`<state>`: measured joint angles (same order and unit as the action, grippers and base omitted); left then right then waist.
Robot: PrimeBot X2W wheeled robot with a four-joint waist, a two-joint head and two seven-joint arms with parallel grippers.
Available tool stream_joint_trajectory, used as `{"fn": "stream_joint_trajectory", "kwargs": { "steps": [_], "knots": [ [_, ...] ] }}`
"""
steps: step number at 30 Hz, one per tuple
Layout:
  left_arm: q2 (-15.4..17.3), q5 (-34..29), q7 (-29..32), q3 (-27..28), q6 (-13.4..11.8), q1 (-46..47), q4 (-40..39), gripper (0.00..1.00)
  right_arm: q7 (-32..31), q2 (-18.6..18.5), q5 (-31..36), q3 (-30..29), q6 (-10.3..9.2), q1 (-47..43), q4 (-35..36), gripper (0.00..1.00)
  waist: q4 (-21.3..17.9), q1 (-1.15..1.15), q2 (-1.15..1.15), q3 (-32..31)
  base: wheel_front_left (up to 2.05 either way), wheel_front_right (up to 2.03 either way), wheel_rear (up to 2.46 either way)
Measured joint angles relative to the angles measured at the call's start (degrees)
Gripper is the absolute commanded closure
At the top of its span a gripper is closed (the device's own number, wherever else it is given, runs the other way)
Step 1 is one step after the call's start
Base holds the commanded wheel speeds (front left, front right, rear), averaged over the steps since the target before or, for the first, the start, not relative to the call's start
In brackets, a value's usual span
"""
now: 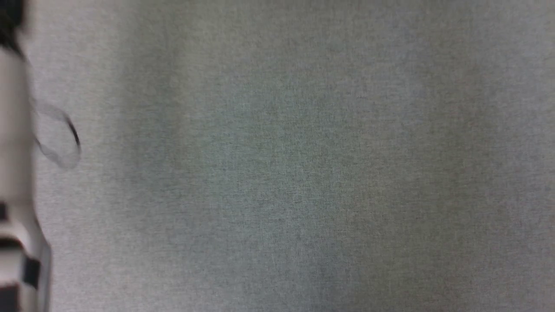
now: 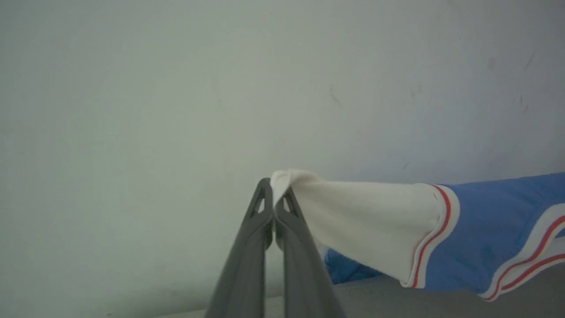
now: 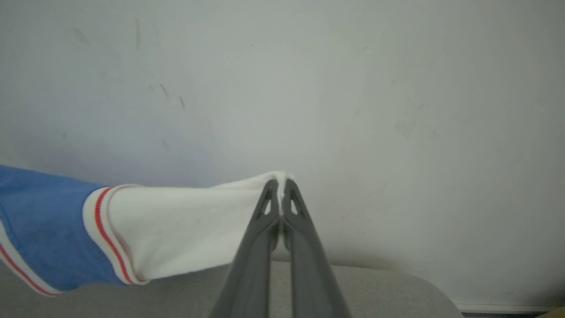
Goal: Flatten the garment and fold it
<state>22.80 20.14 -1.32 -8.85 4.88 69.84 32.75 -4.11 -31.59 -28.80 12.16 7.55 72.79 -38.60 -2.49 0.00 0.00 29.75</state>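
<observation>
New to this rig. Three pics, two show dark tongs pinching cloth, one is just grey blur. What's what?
It is a two-armed robot with three cameras. The grey picture comes from its head, looking down at a grey fabric-covered surface; a pale blurred forearm shows at the left edge. The other two come from cameras on each wrist, looking along that arm's two dark fingers. The left gripper is shut on a white sleeve end of the blue garment. The right gripper is shut on another white sleeve end. The shirt hangs between them above the surface, before a pale wall.

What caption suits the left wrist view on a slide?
Left pincer shut on the white sleeve end of the bright blue jersey-style garment, held up before a pale wall.
</observation>
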Motion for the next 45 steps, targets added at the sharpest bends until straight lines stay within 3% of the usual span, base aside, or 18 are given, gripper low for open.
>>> {"fn": "stream_joint_trajectory", "kwargs": {
  "steps": [5, 11, 19, 25, 36, 41, 42, 43, 45],
  "knots": [
    [0.37, 0.01, 0.55, -2.48, 0.64, -14.74, 1.18, 1.00, -0.07, -1.80, -3.11, 4.04, 0.00, -13.30, -0.24, 1.00, 0.52, -0.01, 0.01, -3.85, 0.00, 0.00, 0.00],
    [3.59, 1.78, 3.97, -3.14, 1.21, -30.49, -1.51, 1.00, -4.22, -4.97, -7.15, 7.19, 0.08, -26.71, 0.76, 1.00, 0.85, -0.02, 0.01, -9.68, 0.00, 0.00, 0.00],
    [9.11, 6.19, 12.52, -2.07, 1.75, -45.51, -10.72, 1.00, -12.32, -9.67, -11.92, 7.51, 0.15, -38.60, 5.14, 1.00, 1.15, -0.03, 0.01, -17.80, 0.00, 0.00, 0.00],
    [11.01, 12.50, 21.82, -1.49, 2.03, -59.95, -22.29, 1.00, -19.60, -12.68, -15.21, 6.30, 0.14, -49.29, 10.70, 1.00, 1.39, -0.03, 0.01, -23.22, 0.00, 0.00, 0.00],
    [12.77, 19.24, 36.66, -1.71, -4.90, -81.03, -38.87, 1.00, -36.96, -15.13, -18.78, -4.01, 0.12, -71.35, 19.09, 1.00, 2.48, -0.01, 0.01, -26.33, 0.00, 0.00, 0.00],
    [11.78, 19.09, 39.45, -4.71, -6.31, -84.42, -42.42, 1.00, -39.16, -13.05, -15.10, -9.39, 0.08, -76.04, 23.02, 1.00, 2.89, 0.00, 0.01, -24.85, 0.00, 0.00, 0.00],
    [11.34, 18.97, 39.11, -5.08, -6.44, -84.33, -42.77, 1.00, -39.17, -12.09, -14.36, -10.66, 0.08, -76.22, 23.63, 0.98, 3.02, 0.00, 0.01, -24.52, 0.00, 0.00, 0.00],
    [10.94, 18.86, 39.05, -5.57, -6.44, -84.18, -43.07, 1.00, -38.85, -11.18, -13.32, -11.91, 0.07, -76.24, 24.40, 0.00, 3.16, 0.00, 0.01, -24.16, 0.00, 0.00, 0.00],
    [9.71, 18.98, 38.88, -6.30, -6.44, -83.53, -43.62, 1.00, -39.11, -10.01, -11.88, -13.21, 0.05, -76.17, 26.46, 0.00, 3.52, 0.00, 0.01, -23.38, 0.00, 0.00, 0.00]
  ]
}}
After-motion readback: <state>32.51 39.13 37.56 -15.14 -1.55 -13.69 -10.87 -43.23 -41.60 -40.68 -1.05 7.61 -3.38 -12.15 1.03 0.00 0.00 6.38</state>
